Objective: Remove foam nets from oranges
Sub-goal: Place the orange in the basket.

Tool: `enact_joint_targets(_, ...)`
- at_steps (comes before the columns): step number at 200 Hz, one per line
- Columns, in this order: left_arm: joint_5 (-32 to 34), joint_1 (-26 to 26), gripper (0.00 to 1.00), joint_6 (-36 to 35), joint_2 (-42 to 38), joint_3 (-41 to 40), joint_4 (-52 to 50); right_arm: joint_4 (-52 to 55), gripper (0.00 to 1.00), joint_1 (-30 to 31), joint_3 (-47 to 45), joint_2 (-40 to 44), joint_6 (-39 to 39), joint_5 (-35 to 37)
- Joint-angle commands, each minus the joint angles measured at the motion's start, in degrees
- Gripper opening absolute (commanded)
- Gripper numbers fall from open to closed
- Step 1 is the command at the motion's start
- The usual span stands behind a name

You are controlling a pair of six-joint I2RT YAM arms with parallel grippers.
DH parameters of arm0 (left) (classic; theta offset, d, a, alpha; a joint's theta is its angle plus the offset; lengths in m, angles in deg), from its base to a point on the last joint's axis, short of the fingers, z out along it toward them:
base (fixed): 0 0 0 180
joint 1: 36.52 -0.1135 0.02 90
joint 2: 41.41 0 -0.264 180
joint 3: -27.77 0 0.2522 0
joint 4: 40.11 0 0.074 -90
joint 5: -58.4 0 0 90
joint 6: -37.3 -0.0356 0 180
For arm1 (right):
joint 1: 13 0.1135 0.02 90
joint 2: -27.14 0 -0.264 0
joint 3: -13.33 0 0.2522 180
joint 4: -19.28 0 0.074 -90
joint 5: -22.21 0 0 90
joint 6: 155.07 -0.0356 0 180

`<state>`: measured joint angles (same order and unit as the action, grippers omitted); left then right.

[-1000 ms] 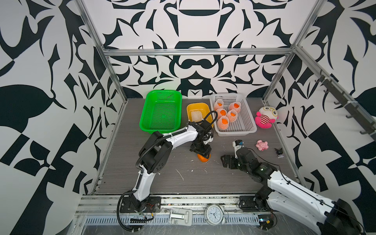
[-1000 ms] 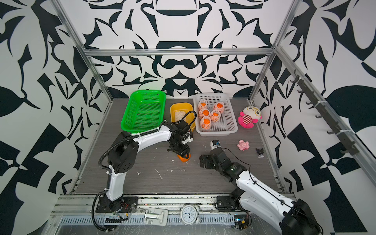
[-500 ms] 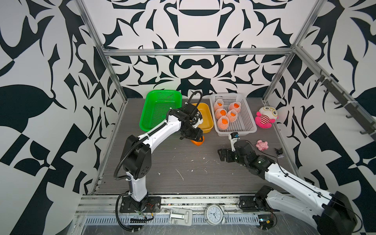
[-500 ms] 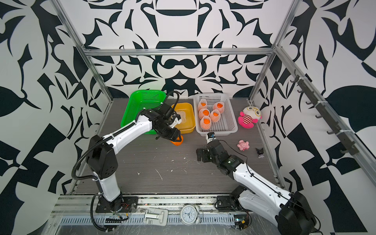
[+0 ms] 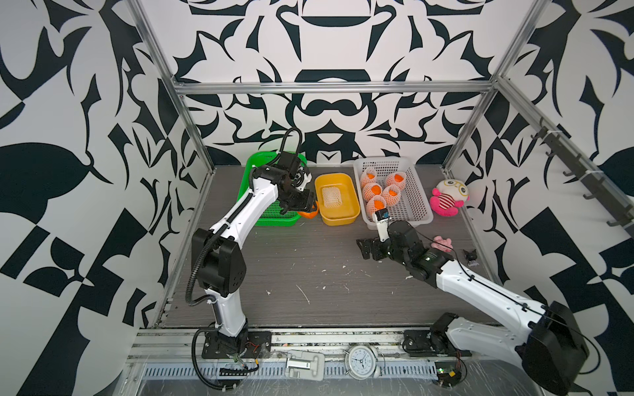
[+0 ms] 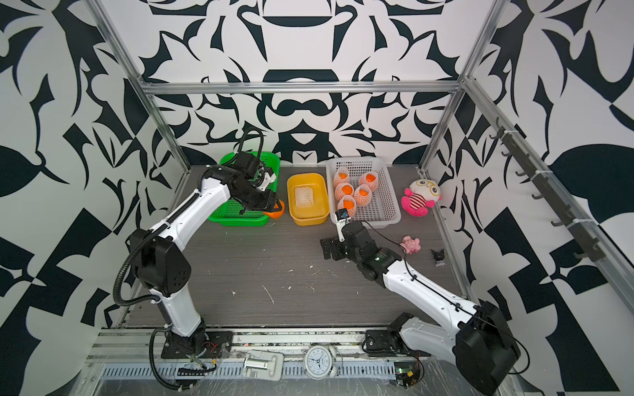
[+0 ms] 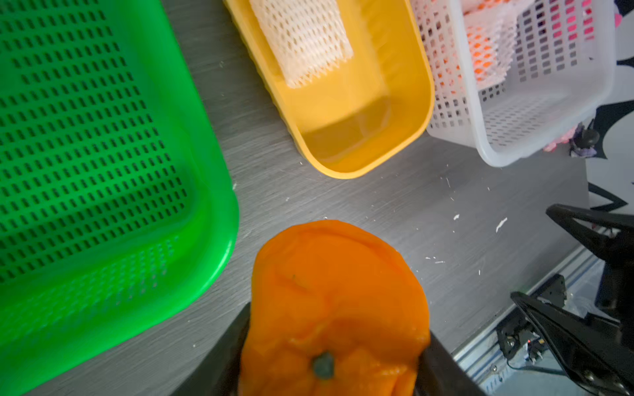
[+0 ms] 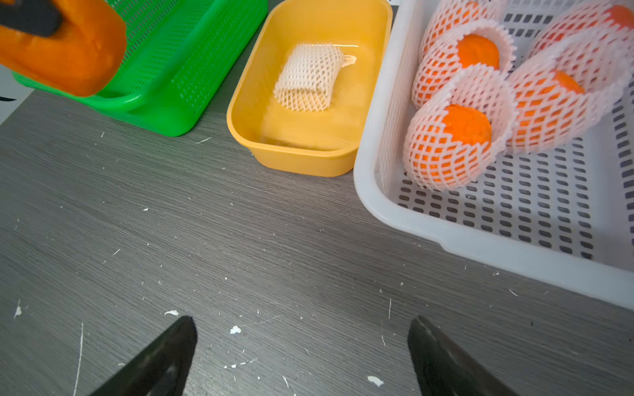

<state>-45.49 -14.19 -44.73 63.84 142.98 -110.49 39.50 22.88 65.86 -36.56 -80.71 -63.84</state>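
- Left gripper (image 5: 306, 206) jaws clamp a bare orange (image 7: 336, 301) just beside the green basket (image 7: 216, 236).
- Right gripper (image 8: 302, 324) jaws spread wide, empty, over the tabletop (image 8: 240, 240).

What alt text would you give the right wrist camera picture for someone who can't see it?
The right gripper hangs open over a grey table, facing a white basket of net-wrapped oranges. Beside it a yellow tub holds one empty foam net, and beyond that a bare orange is held up at the corner of a green basket.
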Motion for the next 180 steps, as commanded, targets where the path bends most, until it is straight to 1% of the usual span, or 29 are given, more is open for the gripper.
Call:
enact_joint_targets(1,1.5,-2.6,0.47,0.4,2.3,3.1,-1.3,-3.5,0.99,0.5,1.3,-0.1,1.0,-0.9)
enact_joint_targets(38,5.0,-5.5,0.44,-0.9,9.0,11.4,-5.4,-7.4,1.0,0.5,-0.2,-1.4,0.4,-1.9)
enact_joint_targets(65,6.4,-7.7,0.43,-1.7,13.0,16.6,-5.7,-8.4,0.99,0.6,0.2,-3.1,0.4,-2.2)
enact_joint_targets(83,7.1,-9.2,0.4,-2.1,15.4,19.9,-5.3,-8.6,1.0,0.5,0.9,-4.5,0.5,-2.3)
enact_joint_targets(106,8.2,-11.1,0.38,-3.2,18.0,23.1,-4.7,-7.2,0.99,0.5,2.8,-6.4,-0.4,-3.4)
enact_joint_targets(133,9.8,-13.3,0.36,-4.5,20.8,24.9,-2.4,-6.7,0.98,0.5,3.5,-7.7,-1.2,-4.0)
enact_joint_targets(149,8.8,-14.5,0.35,-5.6,21.1,23.4,2.4,-7.1,0.97,0.6,3.5,-7.9,-1.8,-5.3)
enact_joint_targets(158,10.0,-14.8,0.35,-6.3,21.2,22.2,5.1,-9.0,0.97,0.5,2.8,-8.0,-2.4,-6.4)
enact_joint_targets(180,10.9,-15.3,0.35,-7.8,22.5,22.3,8.5,-13.4,0.96,0.6,2.0,-9.0,-4.0,-8.5)
